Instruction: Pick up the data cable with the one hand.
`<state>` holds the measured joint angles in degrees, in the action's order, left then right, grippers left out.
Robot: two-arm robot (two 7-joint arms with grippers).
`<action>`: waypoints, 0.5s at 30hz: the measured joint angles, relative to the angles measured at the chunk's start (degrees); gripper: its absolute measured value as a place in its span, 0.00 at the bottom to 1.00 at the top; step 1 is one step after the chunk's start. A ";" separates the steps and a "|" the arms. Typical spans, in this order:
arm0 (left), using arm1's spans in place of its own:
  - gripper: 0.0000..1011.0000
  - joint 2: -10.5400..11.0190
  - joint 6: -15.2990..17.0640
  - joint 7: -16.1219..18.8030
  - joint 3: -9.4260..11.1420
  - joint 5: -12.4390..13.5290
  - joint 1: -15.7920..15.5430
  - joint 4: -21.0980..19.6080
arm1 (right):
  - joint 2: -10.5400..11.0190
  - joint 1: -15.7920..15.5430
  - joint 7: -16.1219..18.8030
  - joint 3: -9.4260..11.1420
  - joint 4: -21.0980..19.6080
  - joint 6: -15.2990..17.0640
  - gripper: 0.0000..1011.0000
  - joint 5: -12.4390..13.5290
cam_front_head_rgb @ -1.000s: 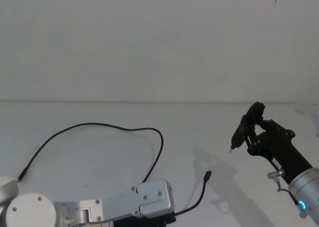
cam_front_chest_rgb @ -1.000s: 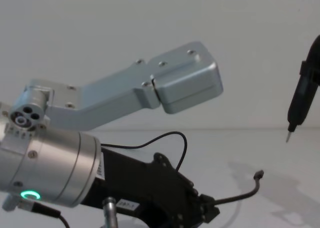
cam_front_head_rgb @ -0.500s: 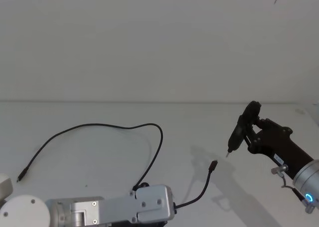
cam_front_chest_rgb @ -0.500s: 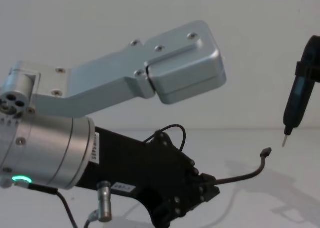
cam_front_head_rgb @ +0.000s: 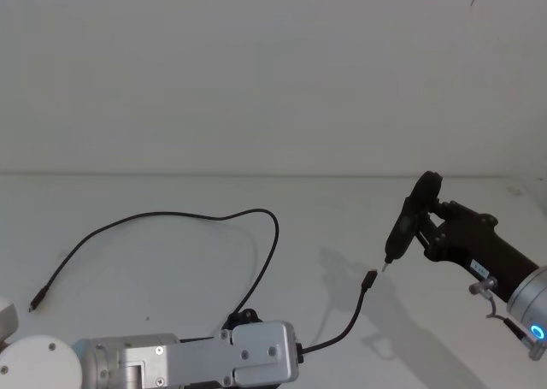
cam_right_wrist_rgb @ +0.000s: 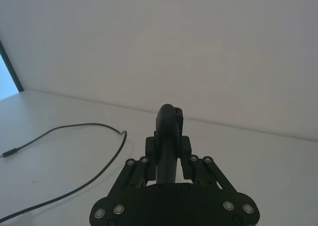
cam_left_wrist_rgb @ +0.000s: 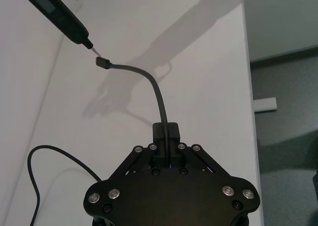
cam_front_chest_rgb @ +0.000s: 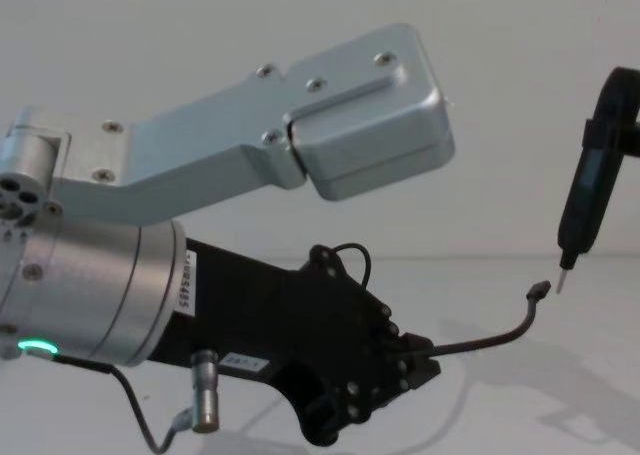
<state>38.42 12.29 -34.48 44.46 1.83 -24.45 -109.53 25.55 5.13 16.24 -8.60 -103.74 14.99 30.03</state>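
The data cable (cam_front_head_rgb: 171,215) is a thin black line looping over the white table. My left gripper (cam_front_chest_rgb: 415,360) is shut on it a short way behind its plug (cam_front_chest_rgb: 540,290). In the left wrist view the cable (cam_left_wrist_rgb: 156,89) rises from between the gripper's (cam_left_wrist_rgb: 166,134) closed fingers and curves to the plug (cam_left_wrist_rgb: 102,62), which hangs in the air. My right gripper (cam_front_head_rgb: 430,228) is shut on a slim black tool (cam_front_head_rgb: 402,226). The tool's metal pin tip sits just above the plug.
The cable's far end (cam_front_head_rgb: 34,305) lies on the table at the left. A short grey wire with a silver plug (cam_front_chest_rgb: 205,405) hangs from my left wrist. The table edge and the floor (cam_left_wrist_rgb: 283,62) show in the left wrist view. A white wall stands behind.
My left gripper has lifted the plug end up and to the right. The right gripper has brought the tool slightly left, and its tip is now close to the plug.
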 joint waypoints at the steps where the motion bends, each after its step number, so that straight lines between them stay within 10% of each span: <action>1: 0.05 0.02 -0.03 0.01 0.00 0.03 -0.01 -0.02 | 0.23 0.04 0.24 0.05 -0.31 0.09 0.28 0.26; 15: 0.05 0.19 -0.46 0.09 -0.01 0.42 -0.05 -0.24 | 2.75 0.04 2.21 0.37 -3.09 1.47 0.28 2.05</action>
<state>38.61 11.83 -34.39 44.45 2.25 -24.50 -109.77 28.30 5.16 18.44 -8.23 -106.83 16.46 32.08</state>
